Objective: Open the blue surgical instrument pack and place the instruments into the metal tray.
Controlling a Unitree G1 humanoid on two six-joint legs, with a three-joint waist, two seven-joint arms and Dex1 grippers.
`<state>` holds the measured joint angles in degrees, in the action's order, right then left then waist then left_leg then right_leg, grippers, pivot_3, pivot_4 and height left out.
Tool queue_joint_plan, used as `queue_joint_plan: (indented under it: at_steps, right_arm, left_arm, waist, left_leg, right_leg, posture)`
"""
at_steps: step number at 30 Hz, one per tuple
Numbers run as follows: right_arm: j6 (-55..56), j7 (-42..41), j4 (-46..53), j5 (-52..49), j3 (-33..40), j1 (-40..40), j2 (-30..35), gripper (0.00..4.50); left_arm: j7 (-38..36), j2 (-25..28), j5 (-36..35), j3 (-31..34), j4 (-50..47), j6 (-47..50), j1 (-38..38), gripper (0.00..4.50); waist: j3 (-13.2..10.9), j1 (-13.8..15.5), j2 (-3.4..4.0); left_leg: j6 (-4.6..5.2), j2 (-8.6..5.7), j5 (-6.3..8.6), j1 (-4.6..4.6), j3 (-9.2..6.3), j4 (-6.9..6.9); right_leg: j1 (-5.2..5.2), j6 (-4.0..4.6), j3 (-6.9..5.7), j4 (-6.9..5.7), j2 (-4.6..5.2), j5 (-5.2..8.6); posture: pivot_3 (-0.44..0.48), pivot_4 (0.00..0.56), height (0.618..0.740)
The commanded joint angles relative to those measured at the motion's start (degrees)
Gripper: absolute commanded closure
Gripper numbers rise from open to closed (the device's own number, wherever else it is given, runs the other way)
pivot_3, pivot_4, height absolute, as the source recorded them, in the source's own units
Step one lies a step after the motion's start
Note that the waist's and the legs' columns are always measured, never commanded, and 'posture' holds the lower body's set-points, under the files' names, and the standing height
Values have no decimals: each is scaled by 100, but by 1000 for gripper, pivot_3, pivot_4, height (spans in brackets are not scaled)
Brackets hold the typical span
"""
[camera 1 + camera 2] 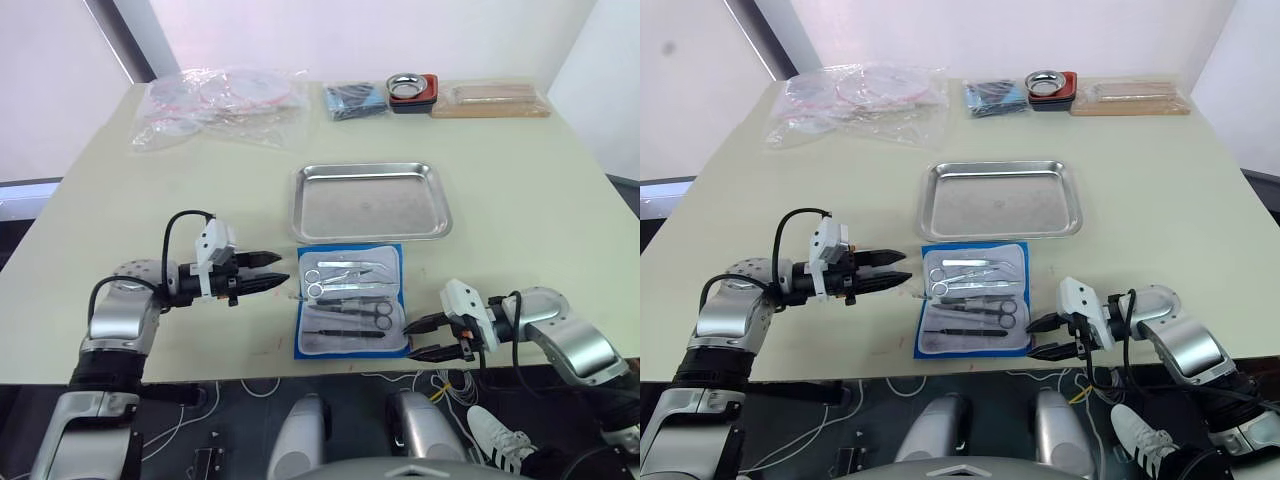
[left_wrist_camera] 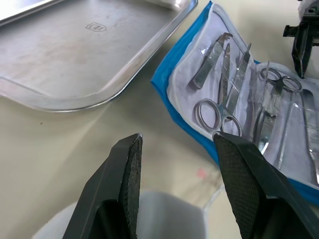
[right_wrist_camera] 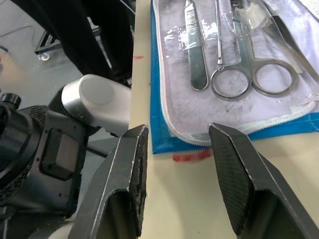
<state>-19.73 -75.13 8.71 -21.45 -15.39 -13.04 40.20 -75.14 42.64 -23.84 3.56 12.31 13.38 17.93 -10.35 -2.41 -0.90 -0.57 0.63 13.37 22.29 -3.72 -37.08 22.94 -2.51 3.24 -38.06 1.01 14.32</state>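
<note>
With the pack [image 1: 351, 301] lying open on the counter [image 1: 530, 190] between both sets of empty, parted jaws and the tray [image 1: 368, 201] just beyond it, could snag lining or plastic sleeve instead of a thin tool [image 1: 345, 289], dragging the whole pack.

A lab or training room set up like a medical prep station: a plain cream table [image 1: 560, 190] against white walls. Ahead of the left gripper [image 1: 272, 271] lies a steel tray [image 1: 370, 232]; well beyond it sit bagged tubing [image 1: 220, 100] and a small metal bowl [image 1: 408, 88]. Cables [image 1: 190, 425] trail on the floor.
</note>
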Motion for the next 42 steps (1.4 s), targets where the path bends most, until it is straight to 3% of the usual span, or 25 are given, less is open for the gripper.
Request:
queue_joint_plan:
  at_steps: [1,2,6,8,9,10,13,20,31,42]
  right_arm:
    - [364,105,13,-388,527,-287,-313,2503]
    - [500,169,-91,-381,594,-348,-436,2503]
    - [1071,338,-608,-242,666,-572,-903,1177]
    - [1365,306,-828,-154,652,-661,-1030,913]
    - [1528,281,-948,-96,632,-711,-1088,246]
    - [1638,258,-1021,-59,619,-738,-1125,0]
    - [2117,119,-1304,110,499,-775,-1239,0]
    - [2845,8,-1920,382,402,-761,-1451,0]
    - [3270,118,-2648,970,104,-802,-1577,0]
    - [1985,251,-2700,1260,-231,-719,-1358,0]
  left_arm:
    - [-285,201,-180,244,-395,-219,-163,2091]
    - [-370,247,-226,272,-488,-257,-195,2091]
    - [-578,526,-325,304,-917,-180,-146,2091]
    - [-648,600,-306,275,-997,-255,-136,2091]
    - [-693,630,-323,259,-1063,-271,-136,1576]
    - [-722,655,-348,255,-1122,-272,-145,1269]
    - [-876,674,-553,316,-1348,-245,-177,91]
    - [-1183,800,-743,371,-1688,-321,-399,91]
    - [-1068,724,-772,316,-1902,-262,-580,91]
    - [-975,709,-759,329,-1899,-258,-662,91]
  waist:
    - [0,-4,-1]
    - [0,-6,-2]
    - [-9,38,-12]
    - [-10,35,-10]
    - [-11,26,-10]
    - [-11,22,-9]
    - [-11,21,-9]
    - [-12,2,-8]
    - [-12,8,-8]
    - [-3,7,-14]
  left_leg:
    - [0,0,0,25,1,-2]
    - [0,-1,0,42,2,-3]
    - [0,-4,0,66,-7,10]
    - [-1,-4,0,67,-4,11]
    - [0,-5,0,66,-1,11]
    - [0,-6,0,66,1,10]
    - [0,-5,0,64,2,10]
    - [0,-3,0,61,3,10]
    - [0,-3,0,58,4,7]
    - [0,-1,0,43,3,-3]
  right_leg:
    - [22,-11,0,2,0,-7]
    - [38,-16,1,1,1,-11]
    - [54,8,-8,9,3,-23]
    - [54,8,-6,10,4,-23]
    - [54,7,-3,10,6,-23]
    - [54,6,-3,10,6,-23]
    - [54,6,-3,9,5,-23]
    - [55,8,-2,6,0,-24]
    - [53,8,-1,2,-1,-24]
    - [45,17,-1,-10,-4,-30]
  posture:
    - [0,150,740]
    - [0,150,740]
    - [0,150,740]
    - [0,150,740]
    - [0,150,740]
    - [0,150,740]
    - [0,150,740]
    - [0,150,740]
    - [0,150,740]
    - [0,150,740]
